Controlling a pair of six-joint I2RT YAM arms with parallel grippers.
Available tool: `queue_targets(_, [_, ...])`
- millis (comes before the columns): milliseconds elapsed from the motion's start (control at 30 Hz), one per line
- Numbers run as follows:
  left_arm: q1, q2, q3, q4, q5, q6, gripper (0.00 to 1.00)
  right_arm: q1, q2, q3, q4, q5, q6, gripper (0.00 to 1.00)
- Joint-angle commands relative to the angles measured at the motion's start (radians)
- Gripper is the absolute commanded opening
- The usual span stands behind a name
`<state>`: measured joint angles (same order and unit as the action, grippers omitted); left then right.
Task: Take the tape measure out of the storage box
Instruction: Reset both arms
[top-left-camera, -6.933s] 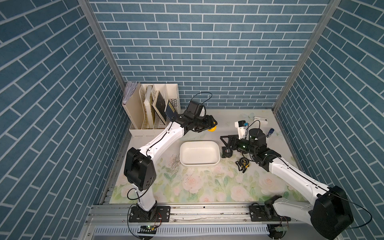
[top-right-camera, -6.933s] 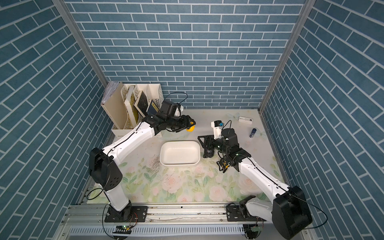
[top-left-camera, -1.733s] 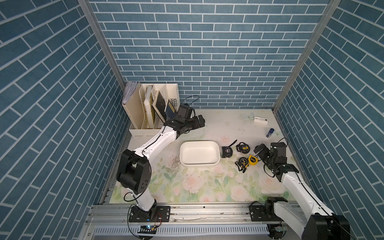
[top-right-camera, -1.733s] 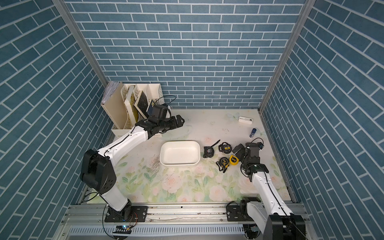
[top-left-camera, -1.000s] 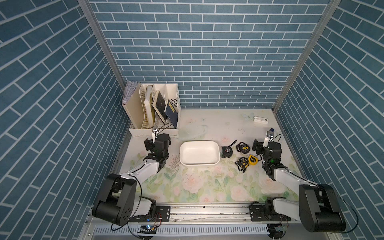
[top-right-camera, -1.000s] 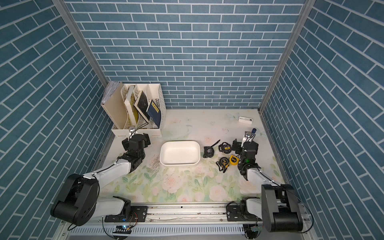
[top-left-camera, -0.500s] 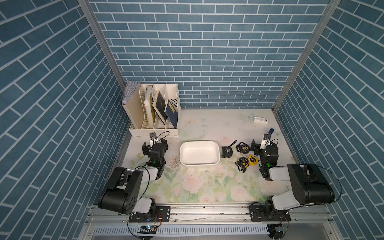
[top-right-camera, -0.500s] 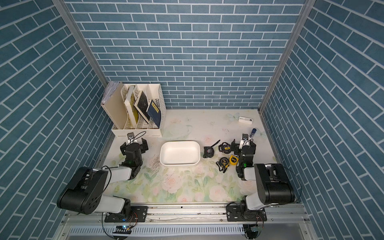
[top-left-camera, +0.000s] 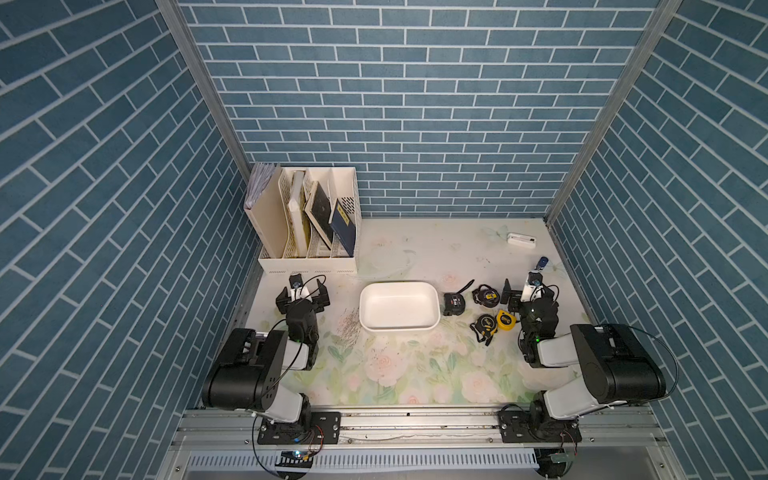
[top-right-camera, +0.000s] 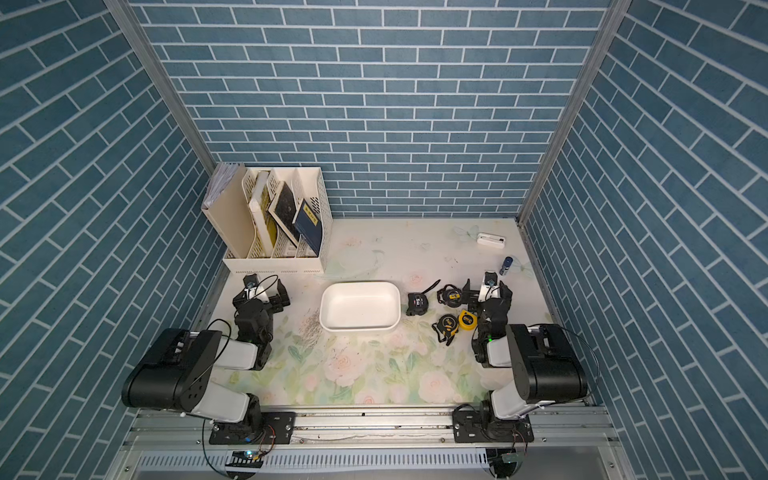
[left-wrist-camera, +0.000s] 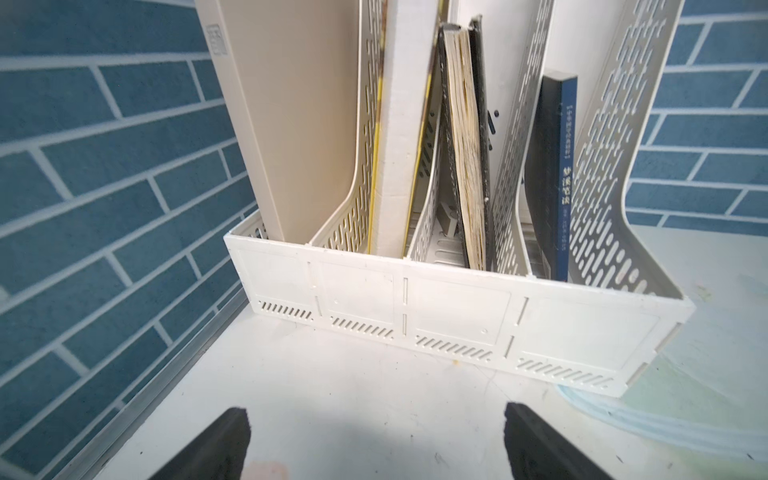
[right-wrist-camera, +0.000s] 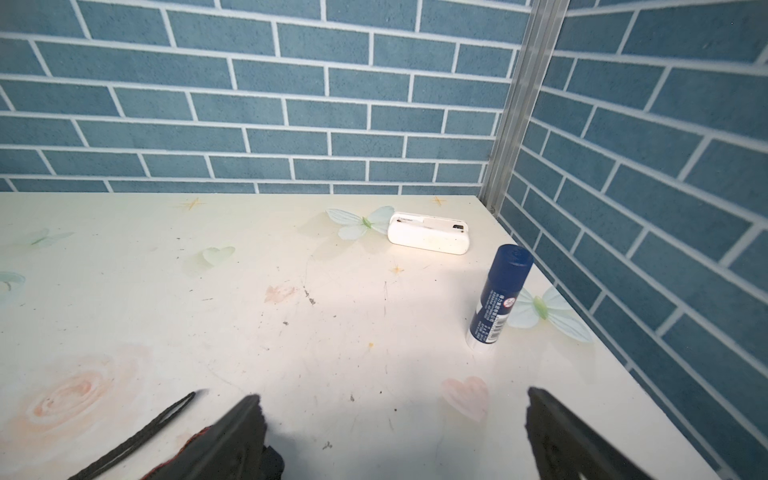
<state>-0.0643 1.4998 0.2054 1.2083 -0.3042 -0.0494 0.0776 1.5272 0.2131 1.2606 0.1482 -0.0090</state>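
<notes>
1. In both top views the left gripper (top-left-camera: 302, 297) (top-right-camera: 262, 296) sits low over the pale floral table (top-left-camera: 395, 374). Its jaws are spread wide with nothing between them, just in front of the tall cream slotted file organizer (top-left-camera: 307, 257). The right gripper (top-left-camera: 528, 296) (top-right-camera: 487, 293) sits low near the table's right edge, jaws equally wide and empty.
2. In both top views the shallow white plastic storage box (top-left-camera: 399, 305) (top-right-camera: 359, 305) with rounded corners lies mid-table between the two arms, its floor bare white. Four tape measures lie on the table outside it, between the box and the right gripper:
   - a black boxy tape measure (top-left-camera: 453, 303) just beside the box's right rim
   - a round black tape measure (top-left-camera: 486, 296) with a yellow face, next along
   - a black-and-yellow tape measure (top-left-camera: 485, 326) nearer the front rail
   - a small yellow tape measure (top-left-camera: 505, 321) close against the black-and-yellow one
3. Farther back on the right, a dark blue glue stick (top-left-camera: 542, 262) and a small white oblong case (top-left-camera: 521, 240) sit well apart from the tape measures.
4. In the left wrist view the black fingertips (left-wrist-camera: 224, 440) stand far apart over bare table, facing the organizer's low front wall. A beige folder (left-wrist-camera: 291, 124) and a dark blue book (left-wrist-camera: 557, 174) stand in its slots.
5. In the right wrist view the black fingers (right-wrist-camera: 245, 432) are wide apart with only table between them. The glue stick stands upright, and the white case lies behind it near the wall corner. A thin black strap (right-wrist-camera: 137, 434) lies on the table beside one finger.
</notes>
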Motion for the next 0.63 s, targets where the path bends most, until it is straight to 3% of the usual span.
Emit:
queue_targets(0, [0.006,-0.004,0.008,0.034,0.028,-0.015,1.0,0.003,0.002,-0.008,0.048,-0.006,-0.031,1.0])
queue_targets(600, [0.001,-0.001,0.007,0.043,0.022,-0.012,1.0,0.015,-0.002,-0.025,0.077,-0.019,-0.054,1.0])
